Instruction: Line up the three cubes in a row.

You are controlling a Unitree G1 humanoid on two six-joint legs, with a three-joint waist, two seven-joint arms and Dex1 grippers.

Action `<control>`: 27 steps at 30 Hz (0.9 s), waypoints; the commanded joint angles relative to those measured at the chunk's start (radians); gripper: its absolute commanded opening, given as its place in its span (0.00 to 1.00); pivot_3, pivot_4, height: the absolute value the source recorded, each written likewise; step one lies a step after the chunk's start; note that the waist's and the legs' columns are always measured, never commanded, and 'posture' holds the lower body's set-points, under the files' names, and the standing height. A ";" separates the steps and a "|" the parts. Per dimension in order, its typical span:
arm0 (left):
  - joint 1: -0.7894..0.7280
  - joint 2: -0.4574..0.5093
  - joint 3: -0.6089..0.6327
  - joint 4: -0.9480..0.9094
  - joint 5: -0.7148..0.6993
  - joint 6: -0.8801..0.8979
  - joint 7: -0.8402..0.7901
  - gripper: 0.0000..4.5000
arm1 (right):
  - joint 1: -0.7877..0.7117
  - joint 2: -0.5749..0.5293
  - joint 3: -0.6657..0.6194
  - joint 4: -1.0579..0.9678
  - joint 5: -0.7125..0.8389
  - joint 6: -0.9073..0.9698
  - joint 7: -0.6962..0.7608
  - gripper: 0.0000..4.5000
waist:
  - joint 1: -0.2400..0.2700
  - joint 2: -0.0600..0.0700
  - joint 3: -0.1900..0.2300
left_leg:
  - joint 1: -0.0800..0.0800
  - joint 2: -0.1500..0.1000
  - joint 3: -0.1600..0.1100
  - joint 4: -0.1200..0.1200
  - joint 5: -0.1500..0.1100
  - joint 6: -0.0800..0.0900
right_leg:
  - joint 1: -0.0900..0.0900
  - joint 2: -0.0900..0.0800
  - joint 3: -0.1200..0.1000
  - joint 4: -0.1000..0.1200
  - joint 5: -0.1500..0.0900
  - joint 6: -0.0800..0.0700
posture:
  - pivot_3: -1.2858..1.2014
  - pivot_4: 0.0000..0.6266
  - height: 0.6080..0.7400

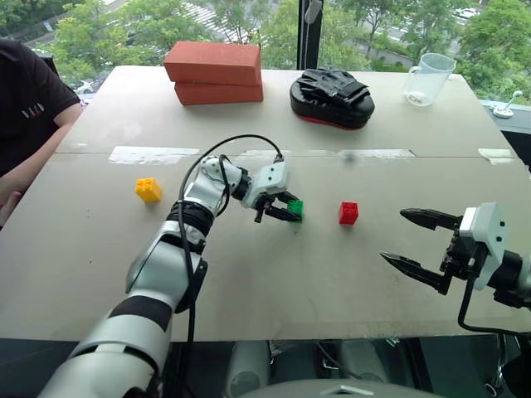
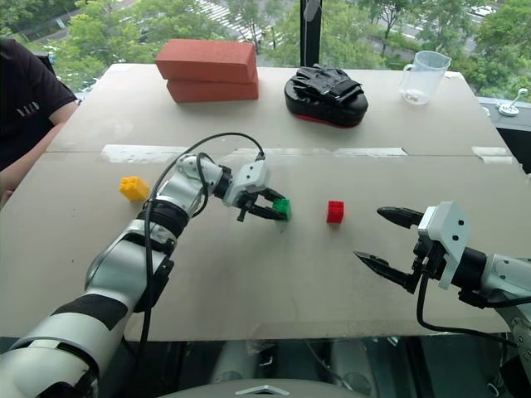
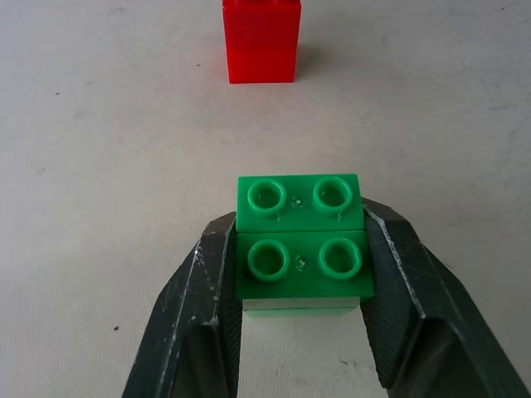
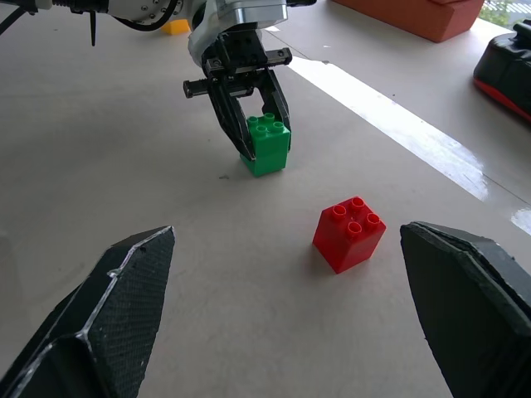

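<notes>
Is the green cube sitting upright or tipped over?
Upright: the green cube stands studs-up, flat on the table, with the left gripper shut on its sides.

Small yellow studded plastic block (image 1: 148, 190) sits on the pale grey table (image 1: 274, 274), left of centre, well apart from the others. Small green studded plastic block (image 1: 295, 209) near the middle, between the two black fingers of the left gripper (image 1: 280, 209), which reaches in from its left. Small red studded plastic block (image 1: 348, 213) just to the right of the green one, a gap between them. Right gripper (image 1: 416, 240) farther right and nearer the robot, apart from all three blocks.

Far side of the table: two large orange-red bricks (image 1: 214, 72), one stacked on the other, behind the yellow and green blocks. Right of them a black padded mitt (image 1: 332, 97), then a clear plastic measuring jug (image 1: 429, 79) near the far right corner. A strip of pale tape (image 1: 153, 154) runs across the table between the bricks and the blocks. A person's dark sleeve (image 1: 25, 99) at the table's left edge.
</notes>
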State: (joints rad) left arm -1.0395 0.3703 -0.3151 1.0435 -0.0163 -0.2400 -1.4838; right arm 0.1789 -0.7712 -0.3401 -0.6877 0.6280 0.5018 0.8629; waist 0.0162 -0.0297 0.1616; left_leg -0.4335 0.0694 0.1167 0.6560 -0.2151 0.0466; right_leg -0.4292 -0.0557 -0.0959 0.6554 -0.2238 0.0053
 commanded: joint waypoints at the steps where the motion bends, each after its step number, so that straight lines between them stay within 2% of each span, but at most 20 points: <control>1: -0.033 -0.013 0.021 0.021 0.022 -0.025 0.020 0.29 | 0.000 -0.012 -0.019 -0.040 0.020 -0.002 -0.009 1.00 | 0.001 0.000 0.000 | 0.000 0.000 0.000 0.000 0.000 0.000 | 0.000 0.000 0.000 0.000 0.000 0.000 | 0.52 0.24 1.00; 7: -0.045 -0.026 0.034 0.048 0.032 -0.029 0.013 0.29 | 0.013 -0.014 -0.022 -0.046 0.022 -0.004 -0.007 1.00 | 0.000 0.000 0.000 | 0.000 0.000 0.000 0.002 0.000 0.000 | 0.000 0.000 0.000 0.001 0.000 0.000 | 0.52 0.24 1.00; 8: -0.045 -0.028 0.037 0.049 0.034 -0.033 0.018 0.52 | 0.015 -0.014 -0.022 -0.047 0.023 -0.004 -0.007 1.00 | 0.000 0.000 0.000 | 0.000 0.000 -0.001 0.003 0.000 0.000 | 0.001 0.000 0.000 0.002 0.000 0.000 | 0.52 0.24 1.00; 10: -0.045 -0.030 0.049 0.049 0.034 -0.028 0.023 0.67 | 0.018 -0.016 -0.023 -0.049 0.024 -0.004 -0.005 1.00 | -0.001 0.000 0.000 | 0.000 0.001 -0.001 0.004 0.000 0.000 | 0.001 0.000 0.000 0.002 0.000 0.000 | 0.52 0.24 1.00; 13: -0.030 -0.004 0.093 -0.028 -0.029 0.055 -0.048 0.96 | 0.015 -0.020 -0.026 -0.053 0.039 0.000 0.002 1.00 | -0.002 0.000 0.000 | 0.000 0.001 -0.001 0.004 0.000 0.000 | 0.001 0.000 0.000 0.003 0.000 0.000 | 0.52 0.24 1.00; 17: 0.041 0.065 0.145 -0.226 -0.087 0.166 -0.075 0.96 | -0.001 -0.023 -0.021 -0.044 0.067 -0.002 0.011 1.00 | -0.005 -0.001 0.000 | 0.000 0.002 -0.001 0.004 0.000 0.000 | 0.001 0.001 0.001 0.003 0.000 0.000 | 0.52 0.24 1.00; 20: 0.224 0.222 0.276 -0.601 -0.194 0.434 0.002 0.96 | -0.081 -0.017 0.037 0.002 0.075 -0.018 0.035 1.00 | -0.020 -0.001 0.000 | 0.001 0.004 -0.001 0.004 0.000 0.000 | 0.001 0.002 0.003 0.003 0.000 0.000 | 0.52 0.24 1.00; 23: 0.399 0.300 0.455 -0.872 -0.268 0.659 0.203 0.96 | -0.168 0.003 0.107 0.045 0.073 -0.035 0.059 1.00 | -0.047 -0.001 0.001 | 0.003 0.005 -0.002 0.003 0.000 0.000 | 0.000 0.003 0.009 0.004 0.000 0.000 | 0.52 0.24 1.00; 25: 0.498 0.288 0.588 -1.007 -0.273 0.750 0.408 0.96 | -0.223 0.019 0.148 0.077 0.073 -0.041 0.073 1.00 | -0.034 -0.001 0.001 | 0.003 0.004 -0.006 0.003 0.000 -0.001 | 0.001 0.002 0.008 0.005 0.000 0.000 | 0.52 0.24 1.00; 27: 0.572 0.238 0.699 -1.125 -0.211 0.830 0.660 0.96 | -0.269 0.028 0.187 0.112 0.061 -0.053 0.099 1.00 | -0.022 -0.001 0.001 | 0.003 0.003 -0.007 0.004 0.000 -0.001 | 0.001 0.002 0.007 0.005 0.000 0.000 | 0.52 0.24 1.00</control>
State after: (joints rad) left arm -0.4943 0.6424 0.2837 0.0395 -0.2619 0.5122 -1.0435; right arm -0.0618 -0.7462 -0.1674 -0.5852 0.6889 0.4753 0.9358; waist -0.0061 -0.0311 0.1623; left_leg -0.4304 0.0714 0.1099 0.6598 -0.2149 0.0459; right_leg -0.4274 -0.0539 -0.0883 0.6603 -0.2238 0.0052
